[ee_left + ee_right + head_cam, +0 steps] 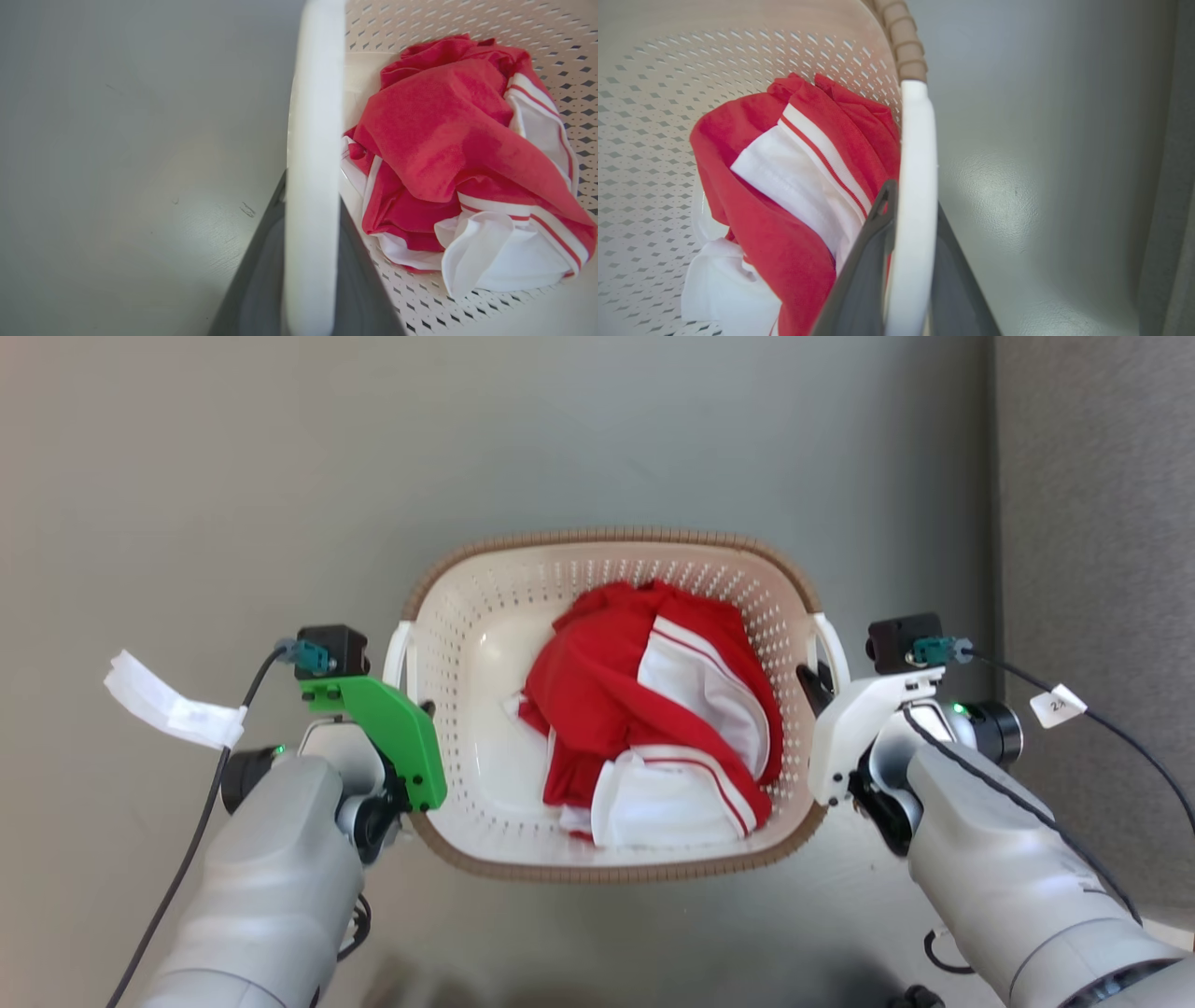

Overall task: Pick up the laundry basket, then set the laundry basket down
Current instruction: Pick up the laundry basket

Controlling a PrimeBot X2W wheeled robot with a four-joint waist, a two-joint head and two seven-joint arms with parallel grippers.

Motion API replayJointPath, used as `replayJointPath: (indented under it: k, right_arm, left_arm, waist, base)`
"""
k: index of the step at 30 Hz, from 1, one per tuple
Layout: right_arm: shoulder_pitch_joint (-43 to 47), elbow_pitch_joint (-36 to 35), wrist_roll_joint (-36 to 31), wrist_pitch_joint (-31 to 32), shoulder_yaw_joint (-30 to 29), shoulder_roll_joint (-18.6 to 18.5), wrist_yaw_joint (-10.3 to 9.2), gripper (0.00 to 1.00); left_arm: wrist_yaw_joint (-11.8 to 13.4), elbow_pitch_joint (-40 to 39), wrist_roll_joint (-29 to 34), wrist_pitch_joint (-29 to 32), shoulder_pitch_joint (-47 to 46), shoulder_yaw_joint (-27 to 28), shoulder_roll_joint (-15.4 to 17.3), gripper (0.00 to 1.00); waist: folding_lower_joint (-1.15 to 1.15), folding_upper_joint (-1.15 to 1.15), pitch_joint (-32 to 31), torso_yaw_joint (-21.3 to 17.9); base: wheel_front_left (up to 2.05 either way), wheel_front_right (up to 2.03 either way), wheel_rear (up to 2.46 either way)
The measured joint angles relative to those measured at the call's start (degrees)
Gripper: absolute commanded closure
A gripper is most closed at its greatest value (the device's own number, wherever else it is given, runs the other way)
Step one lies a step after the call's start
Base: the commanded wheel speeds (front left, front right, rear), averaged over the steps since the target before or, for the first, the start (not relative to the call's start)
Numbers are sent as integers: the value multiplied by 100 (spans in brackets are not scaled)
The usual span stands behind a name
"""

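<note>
From the head: cream laundry basket (607, 535) over grey floor (233, 476), centred between both arms; not clear whether resting or lifted; red-and-white clothes (653, 709) heaped inside; left gripper (408, 707) tucked under a green bracket (397, 733) at the left handle (400, 658), fingers hidden there; right gripper (820, 686) at the right handle (834, 649), one dark fingertip just visible; paper tag (173, 709) beside the left arm; grey fabric sofa at far right. From the left wrist: dark fingers on either side of the white handle, clamped narrow on it. From the right wrist: same clamp on the other handle; brown woven rim (906, 42) running on beyond it.
</note>
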Motion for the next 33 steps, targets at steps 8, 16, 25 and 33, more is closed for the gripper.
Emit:
replayJointPath:
  k: [8,16,25,33]
  right_arm:
    - [146,68,169,169,149,11,3,100]
    - [365,77,312,352,333,10,46,100]
    - [683,43,620,557,539,10,51,100]
    - [1000,-124,1080,861,715,1,48,100]
  left_arm:
    - [0,42,-252,208,218,-65,-1,100]
    - [0,80,-475,437,424,-142,0,100]
    - [0,125,-675,705,697,-175,1,100]
    - [0,267,-859,914,893,-185,9,100]
  waist:
    - [0,0,-527,-48]
    - [0,0,-1001,-87]
    - [0,0,-1618,-137]
    - [0,0,-2160,-188]
  base:
    - [0,0,0]
    - [0,0,0]
    - [0,0,0]
    - [0,0,0]
